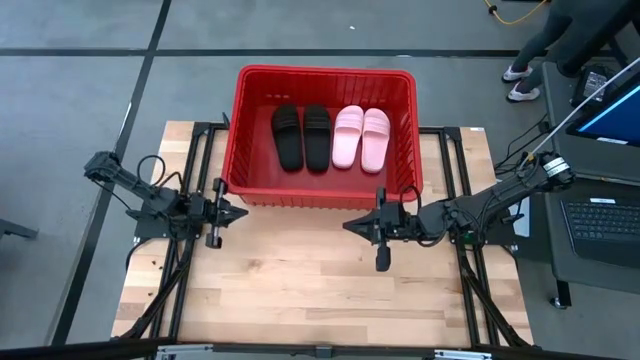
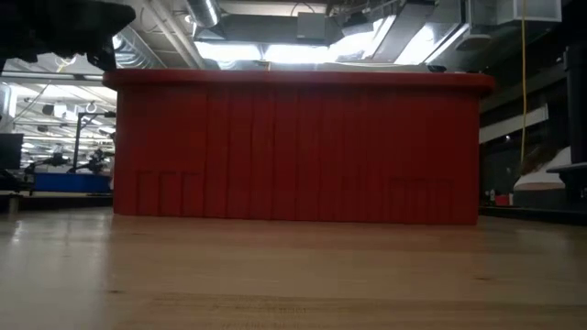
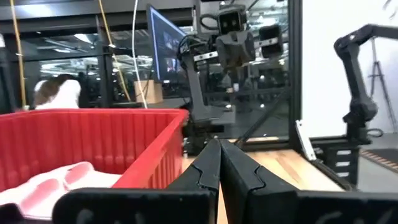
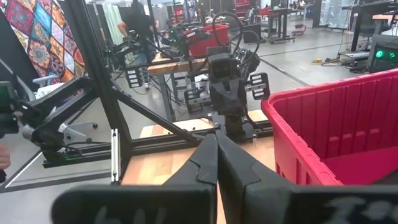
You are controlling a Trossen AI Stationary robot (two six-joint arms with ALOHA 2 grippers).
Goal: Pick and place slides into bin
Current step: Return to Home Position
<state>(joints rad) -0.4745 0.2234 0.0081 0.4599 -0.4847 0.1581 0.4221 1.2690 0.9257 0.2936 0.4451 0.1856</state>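
The red bin (image 1: 325, 190) stands at the table's far middle; its slotted near wall fills the low view (image 2: 293, 151). Inside it, side by side on the bin's floor, lie the black pair of slides (image 1: 301, 136) and the light pink pair (image 1: 361, 137); a pink slide also shows in the left wrist view (image 3: 56, 180). My left gripper (image 1: 243, 212) is shut and empty just outside the bin's near left corner. My right gripper (image 1: 349, 226) is shut and empty in front of the bin's near right corner.
Bare wooden tabletop (image 1: 310, 290) lies in front of the bin. Black frame rails (image 1: 190, 250) run along both sides of the table. A person (image 1: 560, 40) stands beyond the far right corner, next to a laptop (image 1: 605, 225) on a side stand.
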